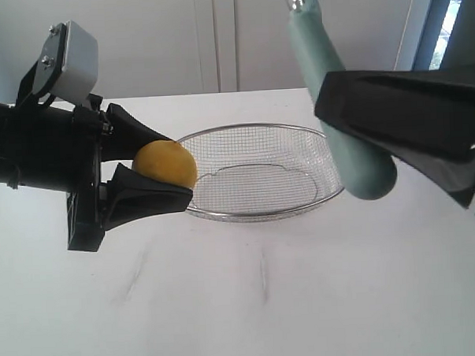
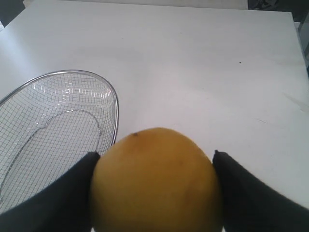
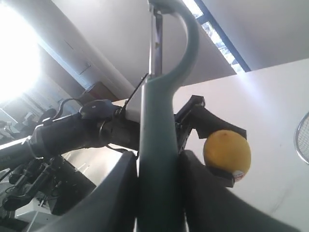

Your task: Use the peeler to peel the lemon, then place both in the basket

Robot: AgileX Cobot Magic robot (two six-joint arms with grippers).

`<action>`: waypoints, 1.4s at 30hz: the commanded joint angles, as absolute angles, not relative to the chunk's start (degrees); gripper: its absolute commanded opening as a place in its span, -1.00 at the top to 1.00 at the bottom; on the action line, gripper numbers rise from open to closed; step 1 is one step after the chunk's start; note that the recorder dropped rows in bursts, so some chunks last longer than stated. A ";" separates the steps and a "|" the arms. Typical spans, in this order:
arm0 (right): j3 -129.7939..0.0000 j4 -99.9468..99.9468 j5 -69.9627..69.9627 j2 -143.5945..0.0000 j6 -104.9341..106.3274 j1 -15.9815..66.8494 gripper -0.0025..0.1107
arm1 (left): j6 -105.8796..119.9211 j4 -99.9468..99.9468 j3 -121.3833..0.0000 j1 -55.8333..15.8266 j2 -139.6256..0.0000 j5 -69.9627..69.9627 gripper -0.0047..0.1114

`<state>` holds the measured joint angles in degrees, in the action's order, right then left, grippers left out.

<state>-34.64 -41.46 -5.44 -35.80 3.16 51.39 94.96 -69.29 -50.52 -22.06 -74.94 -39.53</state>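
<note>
Wire basket [image 1: 255, 217] sits mid-desk [image 1: 267, 303], only bare mesh showing inside. Left hand [image 1: 176, 169] clamped on lemon [image 1: 166, 164], holding it above desk, just beside basket's 9 o'clock rim, outside it. Right hand [image 1: 333, 103] gripping peeler [image 1: 367, 172] by teal handle, near upright, metal end up, butt end hanging by basket's 3 o'clock rim.
</note>
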 commanded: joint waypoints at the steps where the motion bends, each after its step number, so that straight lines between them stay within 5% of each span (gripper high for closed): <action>1: -34.74 -40.43 -1.97 -34.60 4.94 51.33 0.96 | 94.70 -71.49 -50.73 -22.09 -74.76 -41.36 0.92; 8: -34.74 -40.43 0.42 -34.32 6.47 47.90 0.96 | 94.70 -71.49 -50.73 -22.09 -74.76 -43.37 0.92; 23: -34.74 -29.55 -23.60 -44.09 1.45 17.22 0.96 | 94.47 -71.49 -50.73 -22.09 -74.76 -43.25 0.92; 42: -34.64 -82.80 -51.08 -72.08 49.71 15.99 0.96 | 94.96 -71.49 -50.73 -22.09 -74.76 -41.49 0.92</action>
<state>-34.64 -77.36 -47.41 -69.68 45.52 16.28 94.86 -69.29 -50.52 -22.06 -74.94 -41.28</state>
